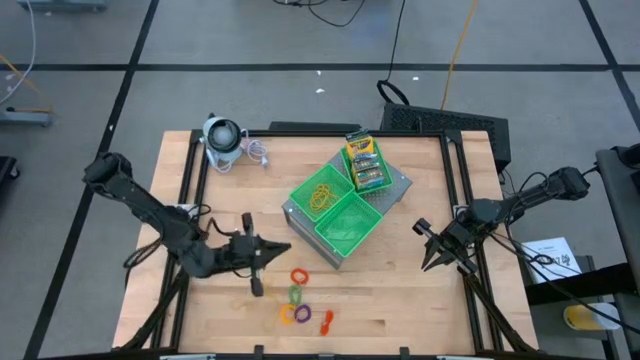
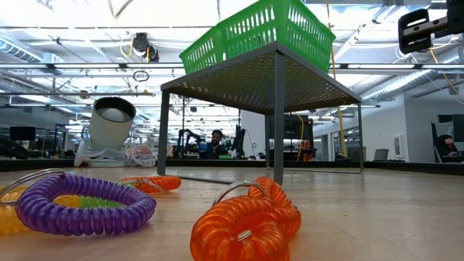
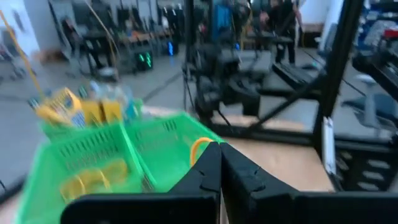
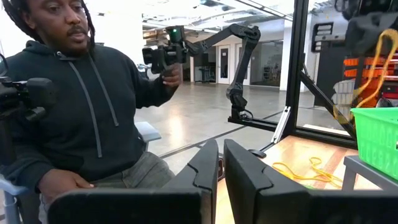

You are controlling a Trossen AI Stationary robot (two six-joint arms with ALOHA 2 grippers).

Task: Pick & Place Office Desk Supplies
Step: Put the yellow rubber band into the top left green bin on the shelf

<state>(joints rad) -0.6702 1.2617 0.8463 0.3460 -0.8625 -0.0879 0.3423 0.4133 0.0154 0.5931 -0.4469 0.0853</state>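
Dark and jointed, the left arm reaches in from the table's left edge, its links held high over the wood, and its left gripper (image 1: 270, 250) points toward the middle of the table with the two fingers (image 3: 208, 171) pressed together on a yellow rubber band. It hangs well above the coiled rings, closer to the orange-red ring (image 1: 299, 275) than to the green ring (image 1: 295, 294), the purple ring (image 1: 303, 314) and the small orange clip (image 1: 326, 320), all lying loose on the wooden table (image 1: 400, 290). The right arm comes in from the right edge, elbow out past the frame, and its right gripper (image 1: 432, 252) sits raised near the table's right side with fingers (image 4: 208, 171) nearly shut and empty. Between the arms stand the green trays (image 1: 345, 230) on a grey base; the tangle of yellow rubber bands (image 1: 323, 195) lies in one tray, and the printed card boxes (image 1: 364, 162) lie in the tray at the far end. A grey-white round gadget (image 1: 222, 138) rests at the table's far left corner. In the right wrist view, a person (image 4: 87, 106) in a dark hoodie sits beyond the table holding a handset.
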